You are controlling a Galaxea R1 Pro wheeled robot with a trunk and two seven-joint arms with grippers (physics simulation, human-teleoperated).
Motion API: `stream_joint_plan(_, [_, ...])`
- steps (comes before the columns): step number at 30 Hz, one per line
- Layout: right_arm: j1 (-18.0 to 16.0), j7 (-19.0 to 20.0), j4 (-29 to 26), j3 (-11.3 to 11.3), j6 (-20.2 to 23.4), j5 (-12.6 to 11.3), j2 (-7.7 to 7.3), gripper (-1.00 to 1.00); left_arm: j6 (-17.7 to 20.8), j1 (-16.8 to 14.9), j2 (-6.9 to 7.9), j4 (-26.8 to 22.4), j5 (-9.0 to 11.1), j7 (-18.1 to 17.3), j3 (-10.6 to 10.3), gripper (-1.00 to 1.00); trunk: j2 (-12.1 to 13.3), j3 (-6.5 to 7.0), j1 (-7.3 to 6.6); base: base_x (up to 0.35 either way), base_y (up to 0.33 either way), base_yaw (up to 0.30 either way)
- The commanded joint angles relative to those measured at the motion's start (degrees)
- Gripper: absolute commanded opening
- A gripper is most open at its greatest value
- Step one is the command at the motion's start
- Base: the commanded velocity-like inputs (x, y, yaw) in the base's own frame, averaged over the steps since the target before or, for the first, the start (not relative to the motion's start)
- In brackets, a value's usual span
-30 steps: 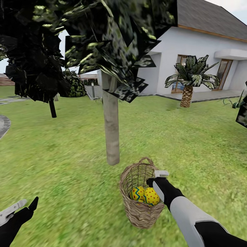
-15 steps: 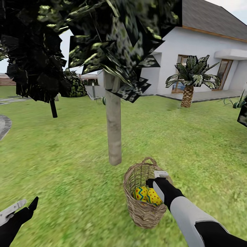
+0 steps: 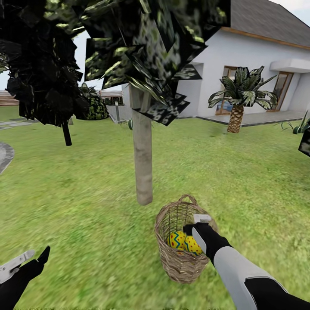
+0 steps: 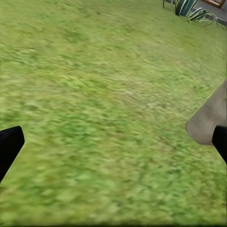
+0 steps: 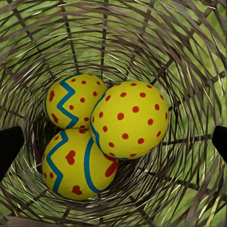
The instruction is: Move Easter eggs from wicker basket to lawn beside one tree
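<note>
Easter eggs (image 5: 130, 120) look smooth, rounded and likely slippery; the dotted one lies uppermost in the wicker basket (image 3: 172, 254), so the spread-fingered right gripper (image 5: 113, 144) should straddle its middle.

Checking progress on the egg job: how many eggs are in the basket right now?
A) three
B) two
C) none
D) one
A: the right wrist view looks straight down into the basket and shows three eggs touching at the bottom.
</note>
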Motion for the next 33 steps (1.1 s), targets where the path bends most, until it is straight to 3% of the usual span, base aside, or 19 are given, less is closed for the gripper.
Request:
stream_joint_plan(1, [-0.01,-0.38,-0.10,0.17,0.26,-0.44,0.01,1.00,0.44,-0.02,-0.04,-0.08,0.55,-0.26,0.13,1.00,-0.04,-0.27,0.01,0.000,0.000,0.000])
stream_joint_plan(5, [-0.01,-0.39,-0.10,0.17,0.26,-0.44,0.00,1.00,0.45,-0.02,-0.04,-0.08,0.55,-0.26,0.12,1.00,-0.09,-1.16,0.12,0.000,0.000,0.000])
stream_joint_plan(18, [-0.20,-0.41,-0.27,0.34,1.03,-0.27,0.00,1.00,0.37,-0.02,-0.12,-0.08,0.55,-0.26,0.04,1.00,-0.09,-1.16,0.12,0.000,0.000,0.000])
stream_joint_plan(23, [-0.77,-0.48,-0.36,0.28,5.39,-0.46,0.06,1.00,0.36,-0.02,-0.13,-0.08,0.55,-0.26,0.04,1.00,-0.09,-1.16,0.12,0.000,0.000,0.000])
stream_joint_plan(29, [-5.26,-0.51,-0.27,-0.09,12.61,-0.89,-0.18,1.00,0.36,-0.02,-0.13,-0.08,0.55,-0.26,0.03,1.00,-0.09,-1.16,0.12,0.000,0.000,0.000])
stream_joint_plan(33, [-6.19,-0.50,-0.27,-0.26,15.27,-1.46,-0.85,1.00,0.38,-0.02,-0.20,-0.08,0.55,-0.26,0.10,1.00,-0.09,-1.16,0.12,0.000,0.000,0.000])
